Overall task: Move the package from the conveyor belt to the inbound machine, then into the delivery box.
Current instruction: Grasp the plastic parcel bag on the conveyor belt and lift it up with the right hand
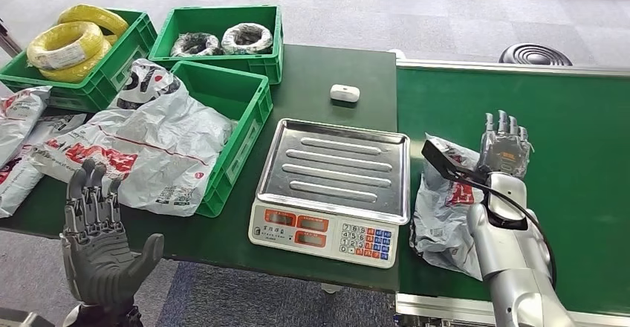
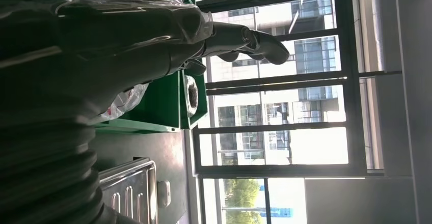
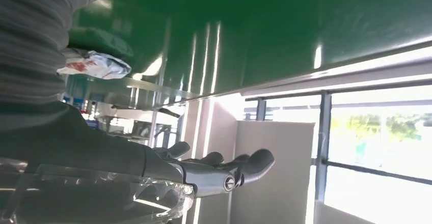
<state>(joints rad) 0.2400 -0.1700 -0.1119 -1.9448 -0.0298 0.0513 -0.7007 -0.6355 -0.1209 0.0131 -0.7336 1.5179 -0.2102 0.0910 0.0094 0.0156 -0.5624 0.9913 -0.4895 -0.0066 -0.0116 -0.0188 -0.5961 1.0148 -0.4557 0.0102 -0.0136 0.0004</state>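
A grey plastic package (image 1: 444,212) with red print lies on the green conveyor belt (image 1: 572,156), close to its left edge. My right hand (image 1: 506,150) hovers over the belt just right of the package's far end, fingers straight and apart, holding nothing. The right wrist view shows this hand (image 3: 214,170) empty, with the package (image 3: 97,63) behind it on the belt (image 3: 265,25). The scale with a steel tray (image 1: 334,167) stands left of the belt. My left hand (image 1: 98,241) is raised off the table's front left edge, empty with fingers spread; its fingers (image 2: 244,38) point at windows.
A green crate (image 1: 245,111) left of the scale holds a large grey bag (image 1: 160,137); more bags (image 1: 22,141) lie at far left. Two crates behind hold yellow coils (image 1: 70,44) and dark coils (image 1: 223,41). A small white device (image 1: 345,93) sits behind the scale.
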